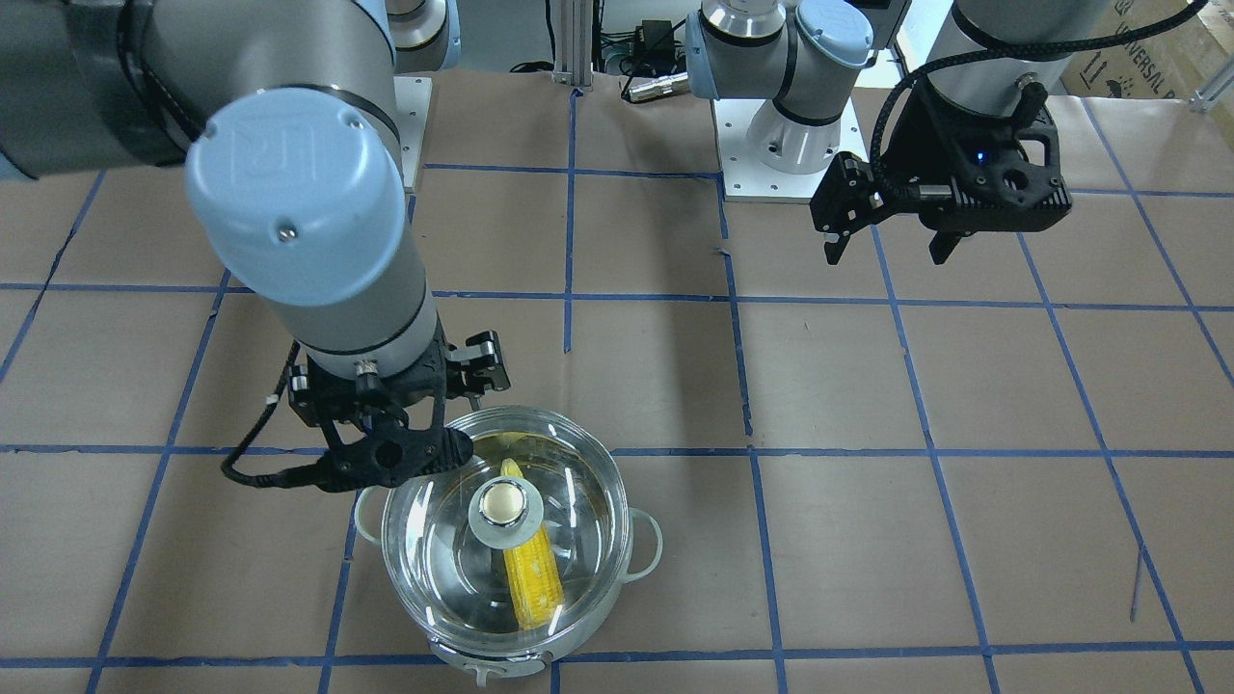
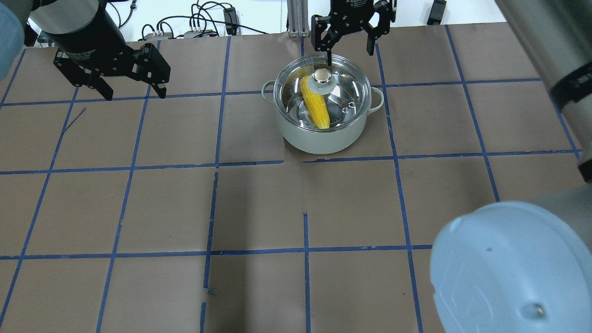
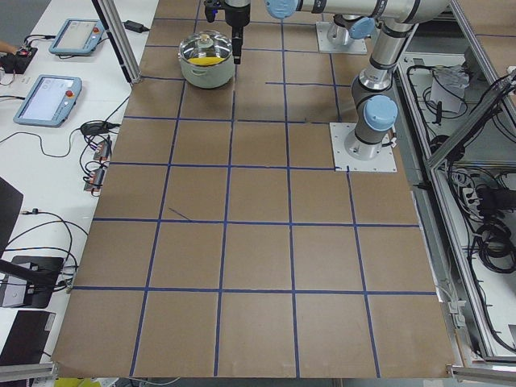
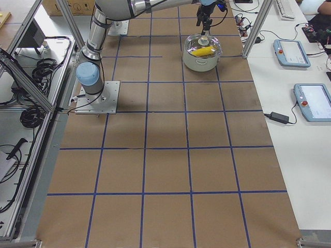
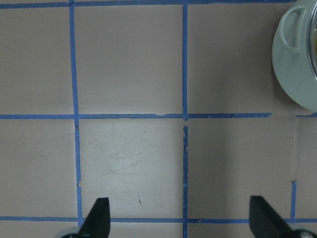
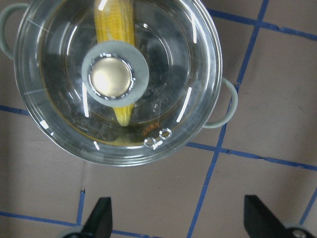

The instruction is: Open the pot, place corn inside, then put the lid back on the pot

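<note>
right jaws: spread wide, holding nothing, hanging above the pot point(image 2: 323, 138), not touching it
left jaws: spread wide, holding nothing, over the table point(image 2: 185, 208), well apart from the pot
lid point(image 2: 351, 95): seated on the pot's rim
corn point(image 2: 316, 106): inside the pot, lying flat under the lid
pot: upright on the table

Left gripper point(image 2: 134, 92) hangs with jaws spread; right gripper point(image 2: 349, 52) likewise, arm outstretched.

pale grey-green pot point(image 2: 323, 138), yellow corn point(image 2: 317, 108), clear glass lid point(image 2: 350, 95) with a gold knob point(image 2: 321, 76); brown table point(image 2: 175, 208) crossed by a blue tape grid point(image 2: 306, 277).
</note>
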